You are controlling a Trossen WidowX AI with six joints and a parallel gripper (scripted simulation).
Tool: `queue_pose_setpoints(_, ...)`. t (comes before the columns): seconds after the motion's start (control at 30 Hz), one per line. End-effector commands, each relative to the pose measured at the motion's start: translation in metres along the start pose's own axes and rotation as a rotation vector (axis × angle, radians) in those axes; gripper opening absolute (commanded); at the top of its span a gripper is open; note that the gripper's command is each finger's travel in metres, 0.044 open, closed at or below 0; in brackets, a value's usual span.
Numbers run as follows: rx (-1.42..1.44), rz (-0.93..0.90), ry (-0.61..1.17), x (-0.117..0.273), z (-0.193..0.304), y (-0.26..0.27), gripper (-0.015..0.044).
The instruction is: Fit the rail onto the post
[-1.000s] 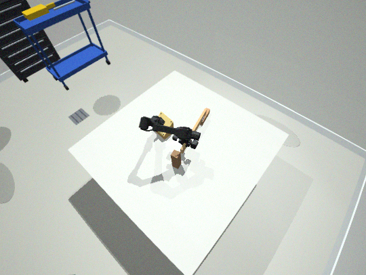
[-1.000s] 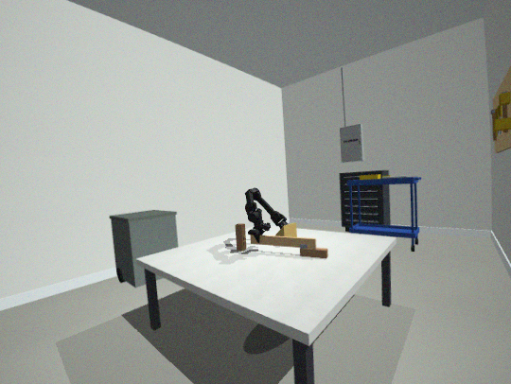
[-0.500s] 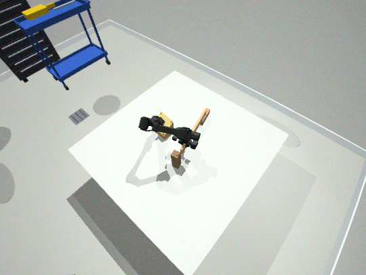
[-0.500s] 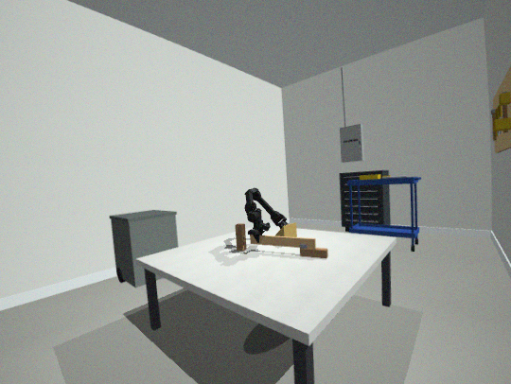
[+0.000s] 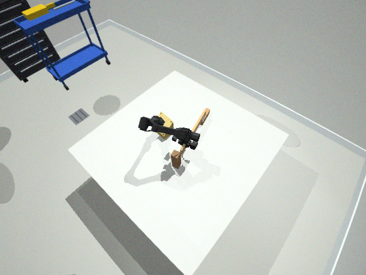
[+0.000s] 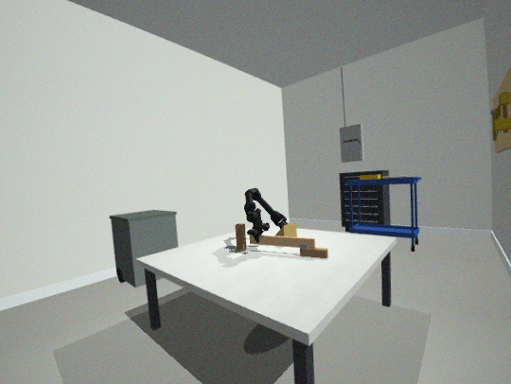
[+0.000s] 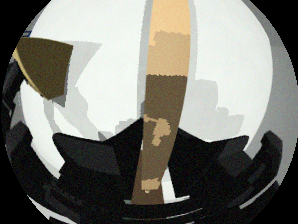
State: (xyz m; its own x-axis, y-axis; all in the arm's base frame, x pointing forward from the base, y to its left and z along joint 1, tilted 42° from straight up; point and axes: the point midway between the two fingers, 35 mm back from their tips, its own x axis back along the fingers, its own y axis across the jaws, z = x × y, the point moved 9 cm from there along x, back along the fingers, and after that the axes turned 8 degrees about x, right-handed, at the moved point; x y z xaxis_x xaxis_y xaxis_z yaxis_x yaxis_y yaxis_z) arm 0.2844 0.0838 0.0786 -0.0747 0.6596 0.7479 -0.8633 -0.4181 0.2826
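Observation:
The wooden rail [image 5: 196, 127] [image 6: 284, 241] [image 7: 169, 55] runs from the low footboard block [image 5: 207, 111] [image 6: 318, 253] toward the upright brown post [image 5: 175, 160] [image 6: 240, 238]. Its far end is at the small bracket [image 6: 303, 246] on the block. My gripper [image 5: 186, 143] [image 6: 255, 236] [image 7: 152, 121] is shut on the rail near its post end, with a finger on each side. That end is held above the table, close to the post, with a narrow gap showing in the exterior view. The rail looks about level. The pegs and holes are too small or hidden to make out.
The yellowish base block [image 5: 167, 124] [image 6: 290, 230] [image 7: 49, 65] of the arm stands beside the rail on the white table [image 5: 217, 189] [image 6: 265, 279]. The arm reaches over from it. A blue cart [image 5: 79, 61] [image 6: 385, 230] stands on the floor beyond the table.

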Motion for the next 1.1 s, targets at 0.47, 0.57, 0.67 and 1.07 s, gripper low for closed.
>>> queue_pose_setpoints(0.47, 0.002, 0.008, 0.004, 0.0035, 0.0071, 0.0002, 0.0)
queue_pose_setpoints(0.57, 0.002, 0.008, 0.004, 0.0035, 0.0081, 0.0003, 0.0)
queue_pose_setpoints(0.67, 0.002, 0.008, 0.004, 0.0035, 0.009, 0.0004, 0.0)
queue_pose_setpoints(1.07, 0.002, 0.008, 0.004, 0.0028, 0.0126, 0.0009, 0.0)
